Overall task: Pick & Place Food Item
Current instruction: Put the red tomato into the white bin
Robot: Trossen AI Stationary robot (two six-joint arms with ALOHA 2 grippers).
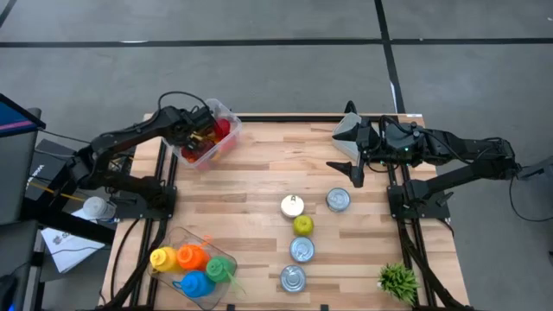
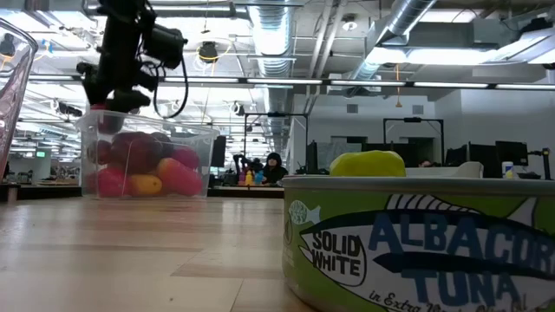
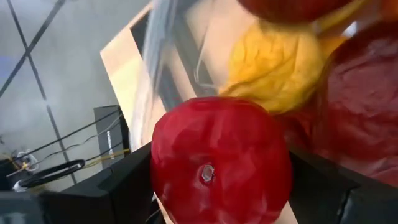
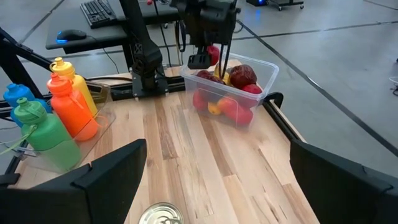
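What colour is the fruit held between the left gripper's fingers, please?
Red. The fruit fills the left wrist view, held by the left gripper over the clear bin.

floor [image 1: 259,69]: grey, dark seams | ceiling ducts [image 2: 408,26] (strip-lit) | desks, monitors [image 2: 408,154] behind
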